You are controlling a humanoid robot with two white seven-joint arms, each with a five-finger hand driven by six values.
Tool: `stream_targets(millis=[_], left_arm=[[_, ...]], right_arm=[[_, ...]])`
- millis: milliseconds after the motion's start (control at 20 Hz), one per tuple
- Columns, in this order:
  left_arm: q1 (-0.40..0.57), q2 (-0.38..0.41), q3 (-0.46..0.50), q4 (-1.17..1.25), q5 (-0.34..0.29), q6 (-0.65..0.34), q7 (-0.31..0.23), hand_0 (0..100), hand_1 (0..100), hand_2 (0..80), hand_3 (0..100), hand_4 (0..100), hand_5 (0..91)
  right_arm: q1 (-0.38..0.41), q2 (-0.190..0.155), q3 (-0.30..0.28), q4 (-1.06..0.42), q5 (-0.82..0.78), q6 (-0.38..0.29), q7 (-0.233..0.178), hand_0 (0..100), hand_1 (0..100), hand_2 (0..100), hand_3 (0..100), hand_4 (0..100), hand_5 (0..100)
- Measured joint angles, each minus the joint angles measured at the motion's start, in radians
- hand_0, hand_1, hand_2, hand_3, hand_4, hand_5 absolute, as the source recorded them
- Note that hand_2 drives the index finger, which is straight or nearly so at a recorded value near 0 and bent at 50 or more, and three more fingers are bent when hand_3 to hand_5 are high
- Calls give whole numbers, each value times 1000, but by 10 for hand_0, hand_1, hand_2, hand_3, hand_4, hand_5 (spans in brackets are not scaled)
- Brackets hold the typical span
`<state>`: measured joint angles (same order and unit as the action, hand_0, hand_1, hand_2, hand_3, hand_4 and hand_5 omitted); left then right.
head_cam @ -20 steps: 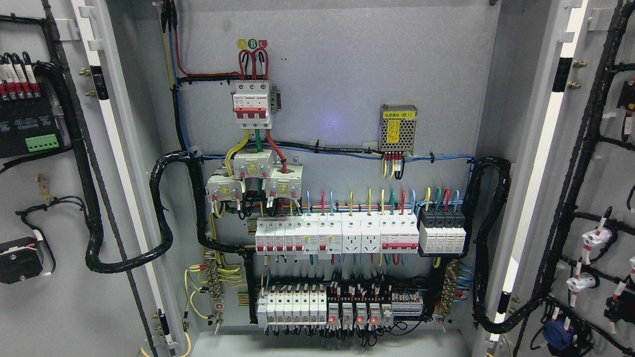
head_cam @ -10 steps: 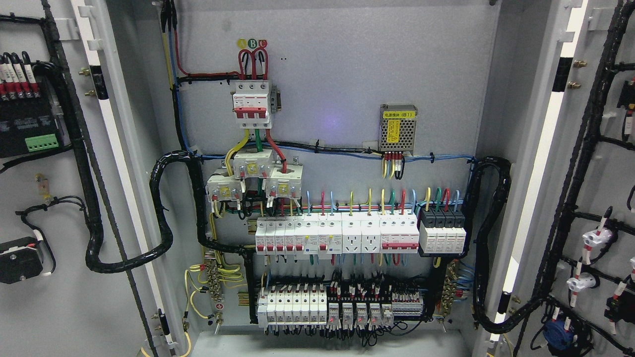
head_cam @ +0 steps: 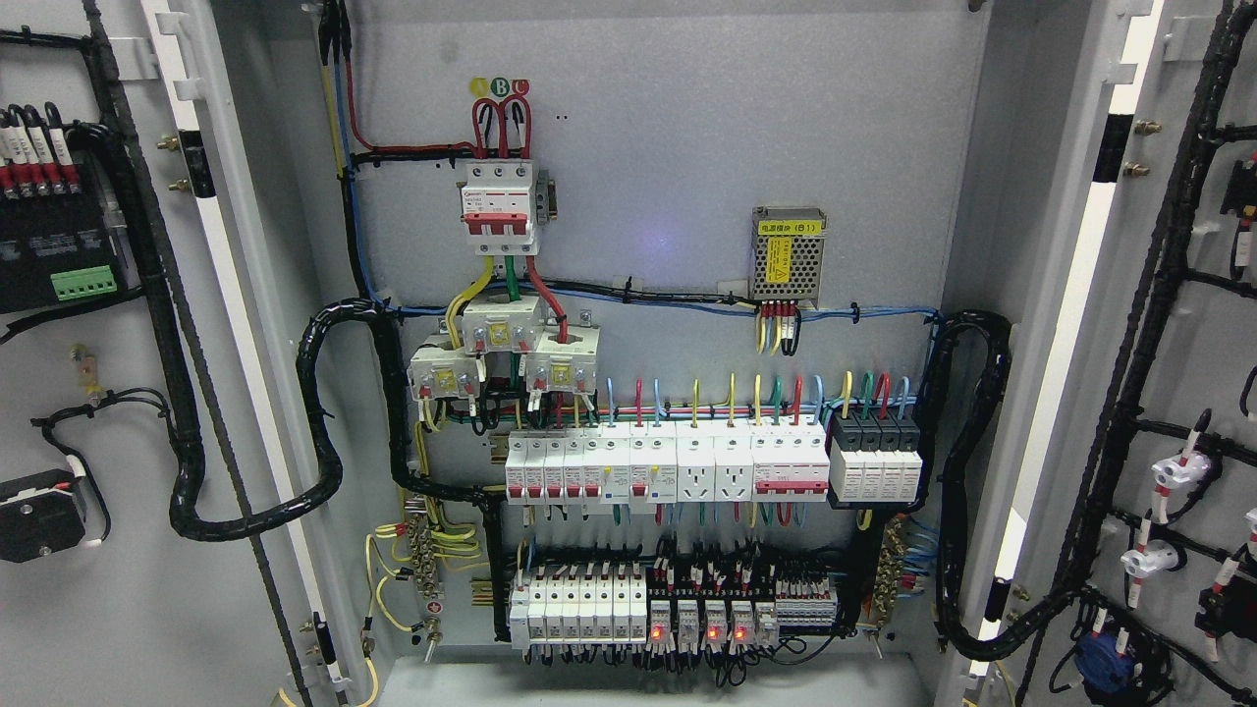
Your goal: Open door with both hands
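Doors are both swung wide already: the left door fills the 9 o'clock side showing its inner face, and the right door does the same at 3 o'clock. Between them the cabinet backplate is fully exposed, main breaker at about 11 o'clock, breaker rows low at 6.

So I'd call the opening step done, or as good as. Neither of your hands shows anywhere, so I can't tell what the fingers are doing.

If anything's left, it's just keeping the arms clear. Watch the door edges and the black cable looms hanging off the hinge sides; they'd snag easily. Open room is straight down the middle, out of the cabinet.
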<state>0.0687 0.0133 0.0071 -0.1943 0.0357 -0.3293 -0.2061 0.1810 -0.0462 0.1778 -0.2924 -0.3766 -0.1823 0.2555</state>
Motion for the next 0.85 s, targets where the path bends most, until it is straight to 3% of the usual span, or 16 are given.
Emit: stream_targets(millis=[250,451,551,852], left_arm=[[-2,-19,-2,45,2,212,5,120,556,0,0,0,0],[-2,-30,-4,70,-7,333,23,120,556,0,0,0,0],[-3,-34,-4,79,-16,365,44,120,556,0,0,0,0],[-3,-41,-6,98,-29,387,62,120,556,0,0,0,0]], right_arm=[[-4,17,-8,65,93,51,-68,100,131,0,0,0,0],[-4,26,-11,86,129,57,-176,100,131,0,0,0,0],[-4,29,-12,87,142,57,-209,100,131,0,0,0,0],[-2,36,-14,87,196,60,-238,100,131,0,0,0,0]])
